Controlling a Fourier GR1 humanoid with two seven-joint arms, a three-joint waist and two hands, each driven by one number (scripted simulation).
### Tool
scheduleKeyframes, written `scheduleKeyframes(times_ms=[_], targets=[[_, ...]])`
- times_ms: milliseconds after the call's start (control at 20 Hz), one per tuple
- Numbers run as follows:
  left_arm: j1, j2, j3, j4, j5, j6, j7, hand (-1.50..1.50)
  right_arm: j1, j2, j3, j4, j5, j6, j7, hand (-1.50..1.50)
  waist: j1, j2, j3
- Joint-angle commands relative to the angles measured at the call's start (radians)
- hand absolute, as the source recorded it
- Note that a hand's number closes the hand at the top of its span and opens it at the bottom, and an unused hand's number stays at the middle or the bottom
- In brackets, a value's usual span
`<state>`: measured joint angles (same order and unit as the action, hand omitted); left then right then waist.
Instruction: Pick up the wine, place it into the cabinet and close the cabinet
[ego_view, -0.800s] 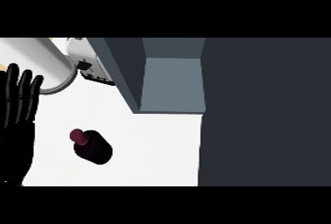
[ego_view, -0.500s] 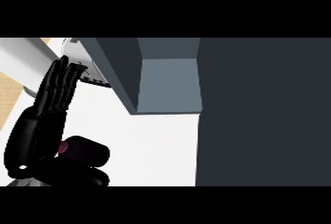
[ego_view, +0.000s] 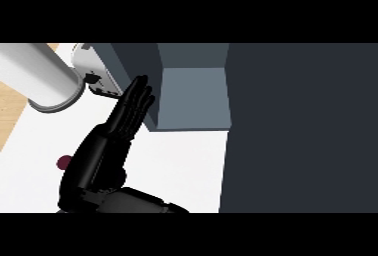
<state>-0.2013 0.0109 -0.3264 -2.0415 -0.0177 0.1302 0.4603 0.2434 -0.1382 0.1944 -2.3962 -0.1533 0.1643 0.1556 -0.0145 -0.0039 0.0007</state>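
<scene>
Robot hand (ego_view: 111, 145), fingers straight and holding nothing, centre-left, hiding most of the wine bottle (ego_view: 65, 161); a blind grasp could topple it on the white surface (ego_view: 184, 165).

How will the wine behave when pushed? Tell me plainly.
Only the wine's rounded maroon tip shows beside the left hand, so it probably rolls if tipped. The white counter looks smooth; it may slide. Weight and fragility cannot be judged.
</scene>
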Motion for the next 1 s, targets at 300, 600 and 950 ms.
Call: scheduleKeyframes(times_ms=[300, 600, 950], targets=[[-0.159, -0.011, -0.229, -0.072, -0.149, 0.265, 0.282, -1.50, 0.053, -0.016, 0.066, -0.243, -0.002, -0.044, 0.214, -1.50, 0.004, 0.001, 0.000], [-0.160, -0.011, -0.327, -0.166, -0.243, 0.345, 0.406, -1.50, 0.020, -0.030, 0.036, -0.290, -0.044, -0.064, 0.284, -1.50, 0.010, -0.001, 0.000], [-0.258, -0.011, -0.310, -0.193, -0.330, 0.389, 0.556, -1.50, 0.037, -0.006, 0.142, -0.325, 0.047, -0.101, 0.309, -1.50, 0.004, -0.002, 0.000]])
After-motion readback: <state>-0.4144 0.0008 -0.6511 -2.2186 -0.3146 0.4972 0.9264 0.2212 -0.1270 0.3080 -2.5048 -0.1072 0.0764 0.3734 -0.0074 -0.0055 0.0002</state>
